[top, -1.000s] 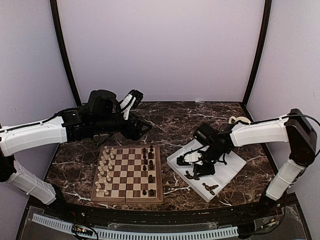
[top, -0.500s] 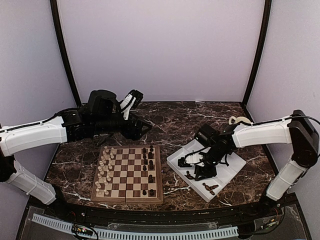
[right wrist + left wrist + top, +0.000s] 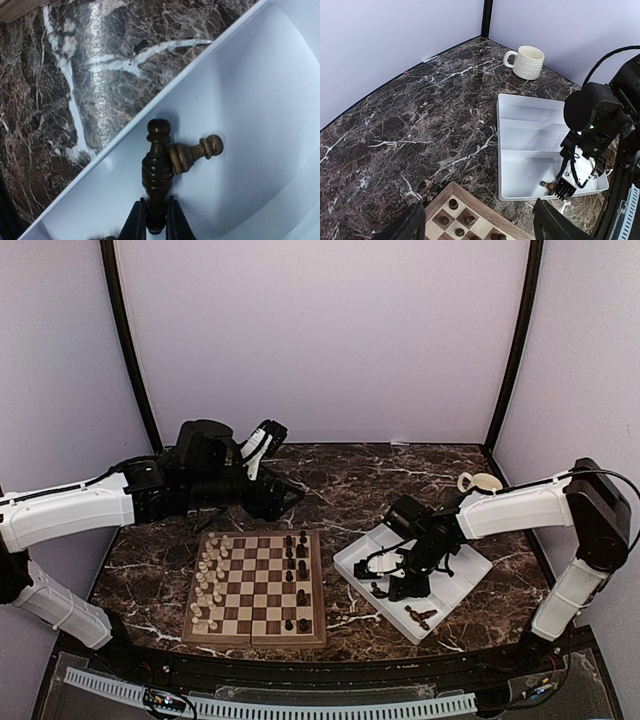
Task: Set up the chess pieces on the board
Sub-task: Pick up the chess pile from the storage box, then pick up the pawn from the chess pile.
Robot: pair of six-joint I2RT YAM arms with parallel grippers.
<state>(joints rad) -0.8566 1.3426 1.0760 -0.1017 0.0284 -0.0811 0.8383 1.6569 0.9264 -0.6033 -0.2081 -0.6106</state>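
Right wrist view: pinching a dark chess piece (image 3: 157, 170) with the right claw (image 3: 153, 218) in the white tray (image 3: 260, 100), likely for carrying left to the board (image 3: 262, 580). Holding the left claw (image 3: 479, 220) spread apart, out of the way.

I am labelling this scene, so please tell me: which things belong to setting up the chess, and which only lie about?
Job: board, cream pieces, dark pieces, white tray holding more, one dark piece gripped by the right gripper.
Lying about: mug.

Chess pieces (image 3: 210, 580) apparently upright along two sides of board (image 3: 258, 590)
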